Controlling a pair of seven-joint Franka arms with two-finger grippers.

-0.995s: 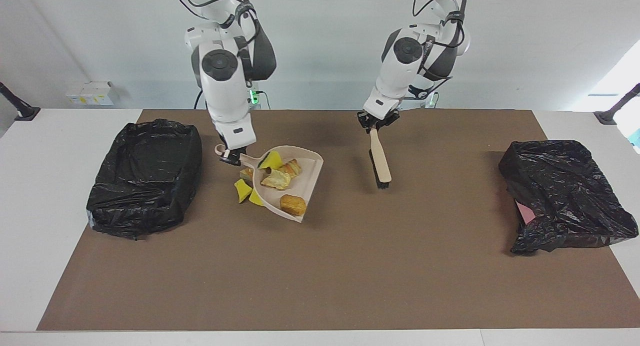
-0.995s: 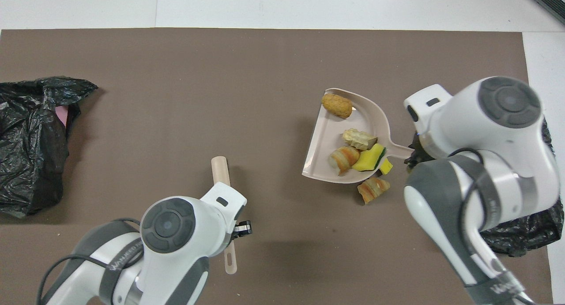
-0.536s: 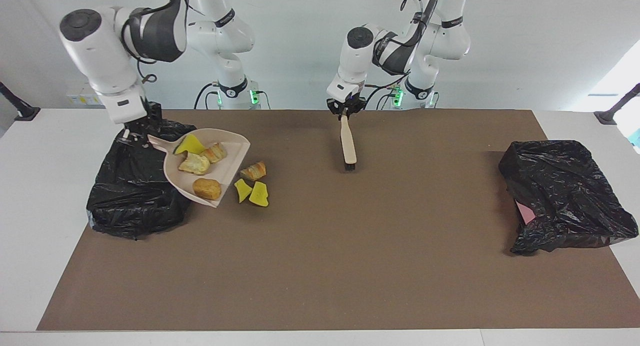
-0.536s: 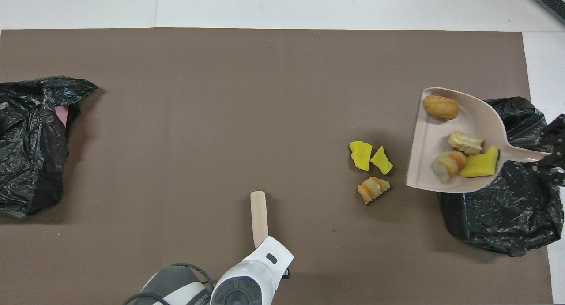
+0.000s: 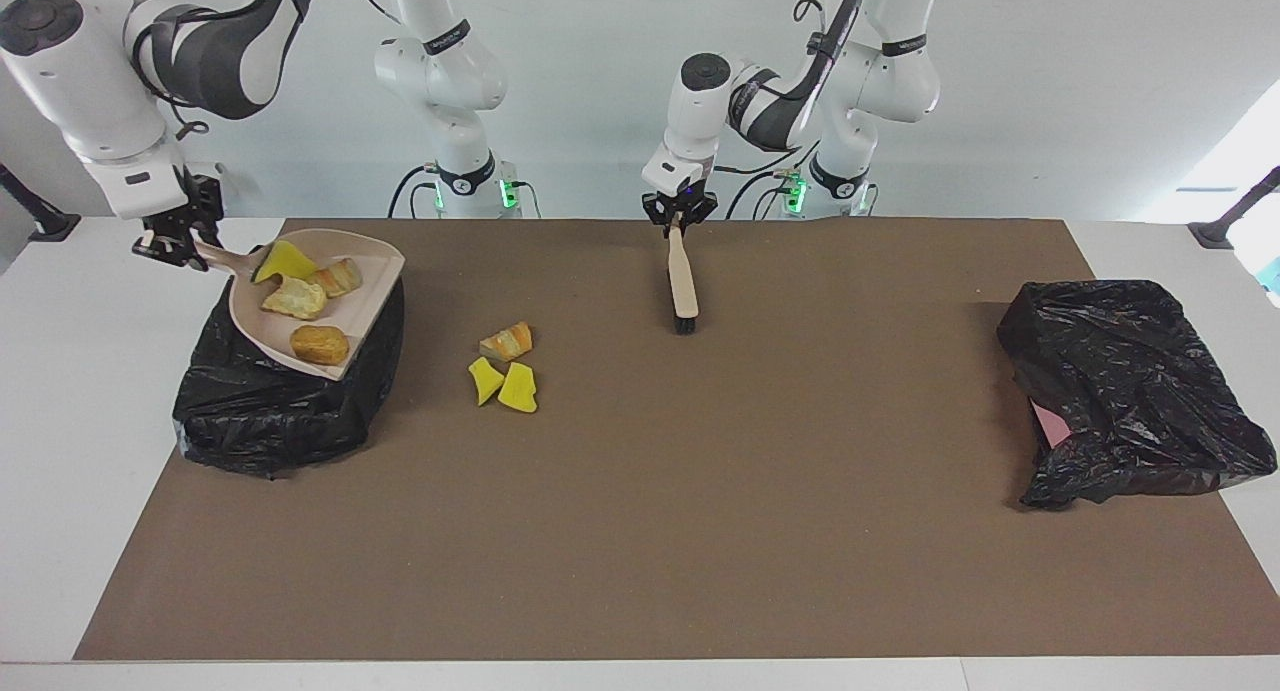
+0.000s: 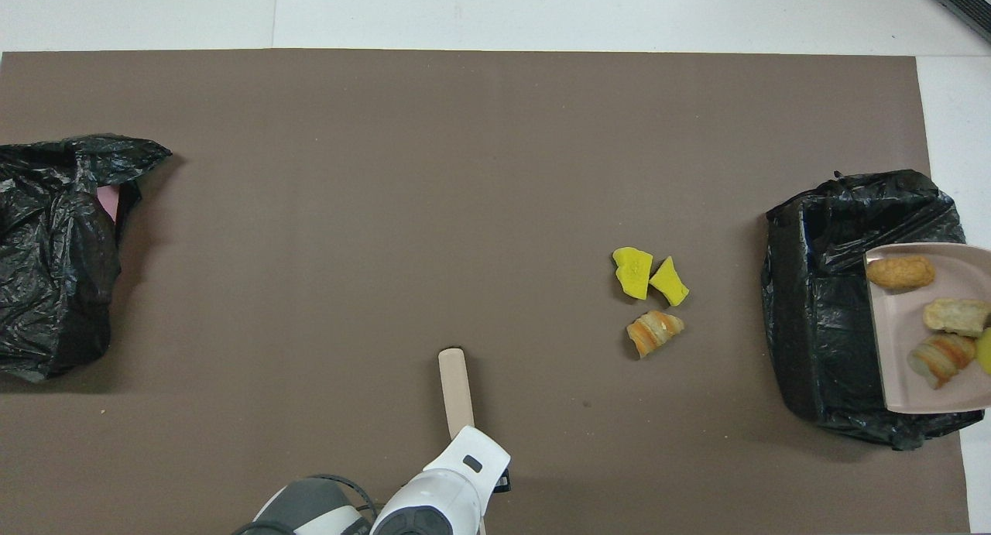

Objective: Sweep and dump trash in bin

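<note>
Jaws, right gripper (image 5: 172, 243): clamped on the handle of the beige dustpan (image 5: 370, 301). Jaws, left gripper (image 5: 680, 219): apart or closed cannot be told.

Item 1, trash, loaded: four pieces (image 5: 300, 296) are carried in the pan, namely one yellow wedge near the handle, two pale bread-like lumps and one golden-brown lump nearest the open lip. The pan is held in the air over the black-lined bin (image 5: 270, 421) at the right arm's end of the table. Its lip is tipped only slightly downward.

Item 2, trash, loose: three pieces (image 5: 518, 389) are left on the brown mat (image 5: 700, 521), between the bin and the brush. Two are yellow wedges, touching or just apart. One striped bread-like lump lies just beside them, nearer to the robots.

Item 3, brush (image 5: 683, 281): its handle top is at the left gripper and its bristle end is down on the mat. The left arm is moving.

Item 4, second bin (image 5: 1120, 391): it is draped in a crumpled black bag at the left arm's end, well apart from everything else.

Handling note, as a judgement: the step in hand is the dump. The lip should be kept well inside the bin's rim before the handle is raised. A slow, steep tilt is advised, so that the lumps slide into the liner and none is thrown over the edge. A second sweep is needed for item 2.
</note>
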